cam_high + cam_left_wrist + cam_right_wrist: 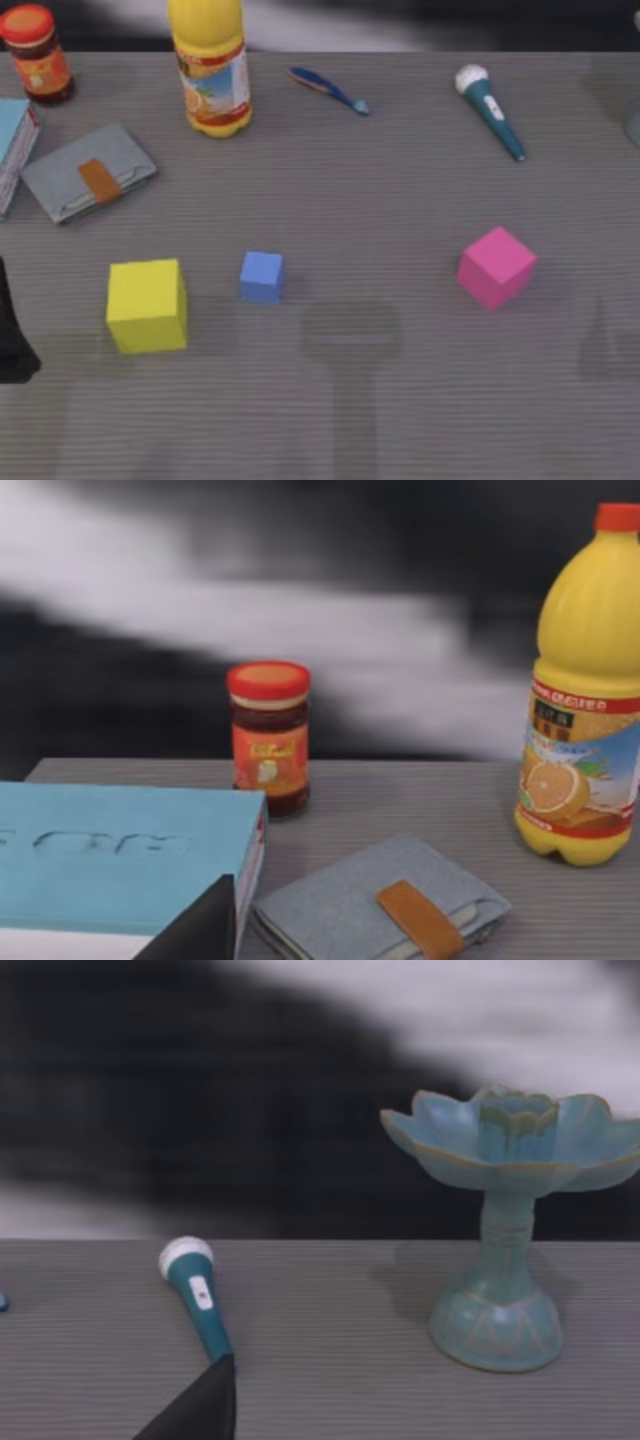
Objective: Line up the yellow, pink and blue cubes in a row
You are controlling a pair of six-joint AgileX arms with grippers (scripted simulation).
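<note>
Three cubes rest apart on the grey table in the top view. The large yellow cube (147,305) is at the front left, with the small blue cube (261,276) just to its right. The pink cube (496,266) sits well over to the right, turned at an angle. My left arm (12,340) shows only as a dark shape at the left edge, beside the yellow cube and holding nothing. My right arm is outside the top view. Each wrist view shows one dark finger (200,930) (200,1405) with bare space beside it and no cube.
Along the back stand a red-lidded jar (35,55), a yellow juice bottle (210,65), a blue toothbrush (328,90) and a teal microphone (490,110). A light blue book (12,150) and a grey wallet (88,172) lie at the left. A teal pedestal dish (505,1260) stands at the far right.
</note>
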